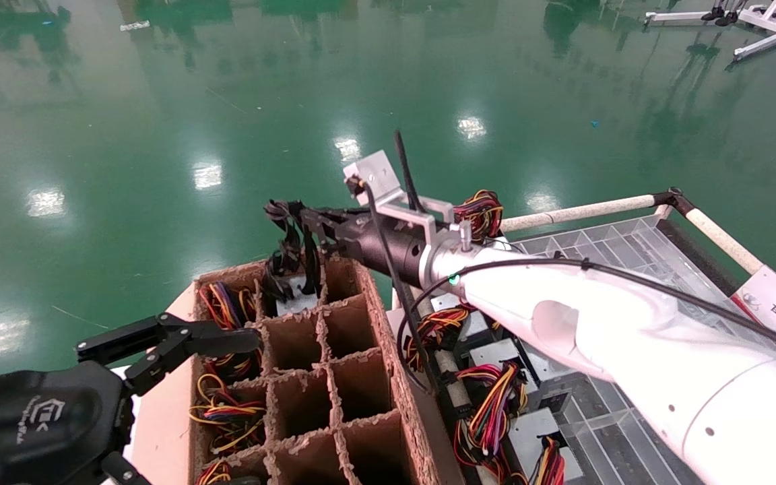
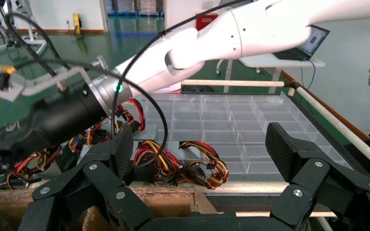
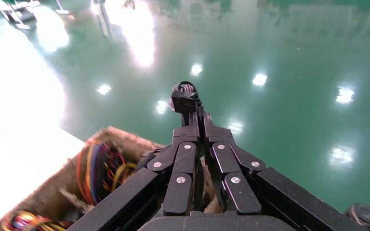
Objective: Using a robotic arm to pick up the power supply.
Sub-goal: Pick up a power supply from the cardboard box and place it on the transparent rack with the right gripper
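A: Left black two-finger gripper [image 1: 179, 343]?
B: Spread wide, idle beside the brown cardboard divider box [image 1: 361, 431].
A: Grey metal power supply box [image 1: 296, 301]?
B: In a far cell of the divider box, its black cable bundle [image 1: 288, 246] rising from it.
A: Right black gripper [image 1: 307, 219] on the glossy white arm [image 1: 630, 337]?
B: Pinched narrow on that bundle, above the cell.
A: Risk?
B: Only cables are held; likely they slip, or the box snags on the cardboard walls.
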Motion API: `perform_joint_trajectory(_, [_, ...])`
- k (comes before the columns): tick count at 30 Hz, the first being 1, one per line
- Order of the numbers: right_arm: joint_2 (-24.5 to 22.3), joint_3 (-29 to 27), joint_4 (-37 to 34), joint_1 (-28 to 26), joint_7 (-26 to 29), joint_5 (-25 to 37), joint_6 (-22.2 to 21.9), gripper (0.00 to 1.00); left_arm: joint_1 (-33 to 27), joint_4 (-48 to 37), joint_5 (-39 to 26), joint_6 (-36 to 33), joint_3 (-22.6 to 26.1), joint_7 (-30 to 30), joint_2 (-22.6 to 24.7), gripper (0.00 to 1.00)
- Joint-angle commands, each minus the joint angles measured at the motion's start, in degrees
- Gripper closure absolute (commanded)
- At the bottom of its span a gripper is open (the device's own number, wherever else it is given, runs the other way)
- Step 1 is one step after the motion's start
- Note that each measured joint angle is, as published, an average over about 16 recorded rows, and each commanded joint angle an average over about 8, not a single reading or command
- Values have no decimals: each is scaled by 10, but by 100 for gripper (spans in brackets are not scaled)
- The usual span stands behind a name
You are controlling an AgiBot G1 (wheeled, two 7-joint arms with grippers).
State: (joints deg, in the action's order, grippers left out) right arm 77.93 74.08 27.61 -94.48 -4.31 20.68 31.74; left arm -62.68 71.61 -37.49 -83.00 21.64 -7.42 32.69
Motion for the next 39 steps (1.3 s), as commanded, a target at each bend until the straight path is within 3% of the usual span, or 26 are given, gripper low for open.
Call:
perform_joint_trajectory(1, [-1,-1,-2,-6,4,-9,7,100,0,0,0,0,0,0,0,0])
perform_joint_trajectory(10, [-17,-36,-37,-37,8,-64,115,100,0,0,0,0,0,0,0,0])
perform_joint_trajectory(19, [-72,-82,-70,-69,5,-121,306,100,0,0,0,0,0,0,0,0])
perform_joint_trajectory(29, [-183,-103,-121,-98,25,-144,439,100,0,0,0,0,0,0,0,0])
perform_joint_trajectory(39, [-319,-104,-112,-76,53,-147,515,100,0,0,0,0,0,0,0,0])
